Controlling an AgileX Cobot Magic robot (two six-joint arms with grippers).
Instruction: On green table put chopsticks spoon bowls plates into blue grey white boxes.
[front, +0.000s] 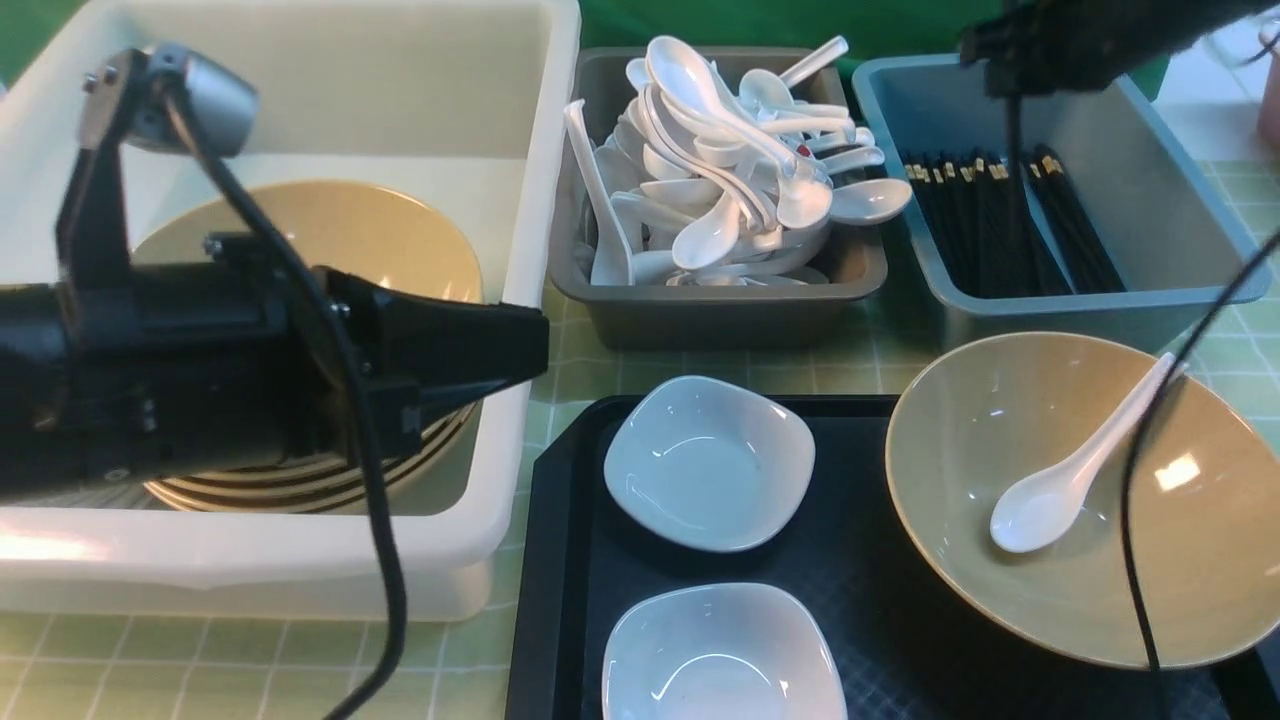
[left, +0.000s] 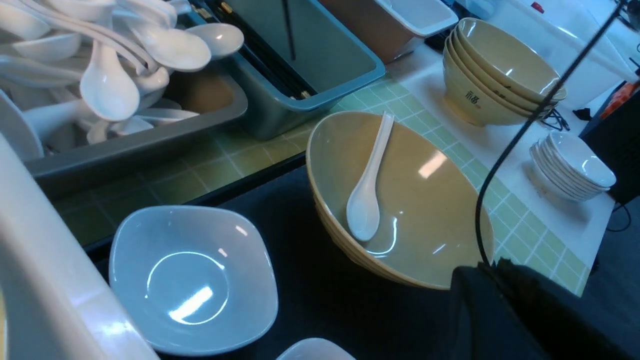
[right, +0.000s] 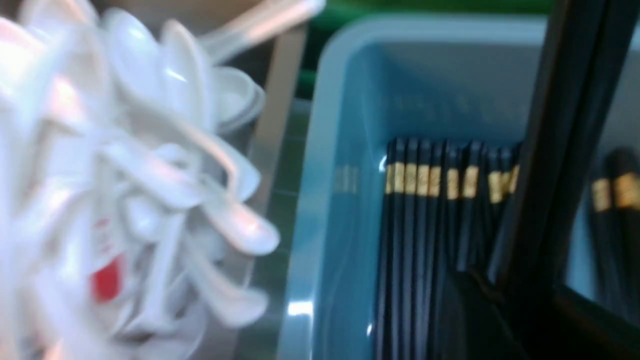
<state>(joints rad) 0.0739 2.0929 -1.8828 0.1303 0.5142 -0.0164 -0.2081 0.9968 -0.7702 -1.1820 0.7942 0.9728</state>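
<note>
The chopsticks (front: 1017, 180) are being gripped upright by the nearly closed right gripper (front: 1008, 75), tips hanging inside the blue box (front: 1190, 290) above the bundle (front: 960, 220) there. Before release, they are best being lowered and tilted along that bundle. The left gripper (front: 530, 350), closed and empty, is being held left of the box.

A flat black textured tray (front: 880, 600) lies in front, and a brown white-rimmed container (left: 360, 22) stands farther off

Bright overhead glare on the bowl (front: 1100, 560) (right wrist view blurred).
</note>
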